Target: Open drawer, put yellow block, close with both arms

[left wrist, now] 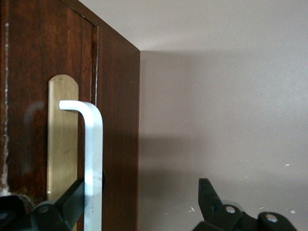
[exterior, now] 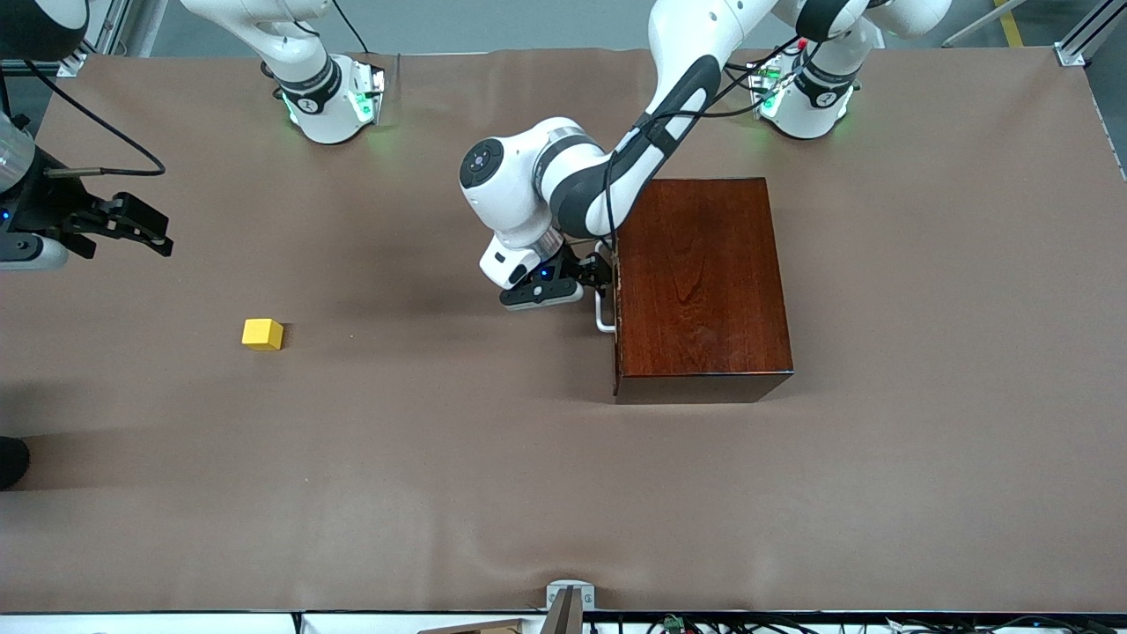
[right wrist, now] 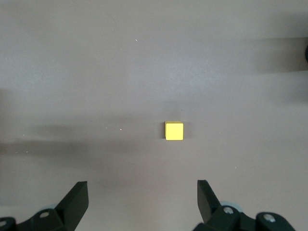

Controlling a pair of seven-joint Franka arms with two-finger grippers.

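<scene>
The dark mahogany box (exterior: 700,282) stands mid-table with the drawer (left wrist: 19,72) shut flush in the side that faces the right arm's end. Its white U-shaped handle (exterior: 602,317) (left wrist: 94,159) sits on a brass plate. My left gripper (exterior: 592,271) (left wrist: 143,197) is at this handle and open: one finger (left wrist: 67,202) is against the bar, the other stands well clear. The yellow block (exterior: 262,334) (right wrist: 173,130) lies on the brown cloth toward the right arm's end. My right gripper (exterior: 145,224) (right wrist: 143,197) hangs open and empty above the cloth short of the block.
Brown cloth (exterior: 440,458) covers the whole table. Both arm bases (exterior: 330,101) (exterior: 806,101) stand along the edge farthest from the front camera. A small metal bracket (exterior: 568,599) sits at the nearest edge.
</scene>
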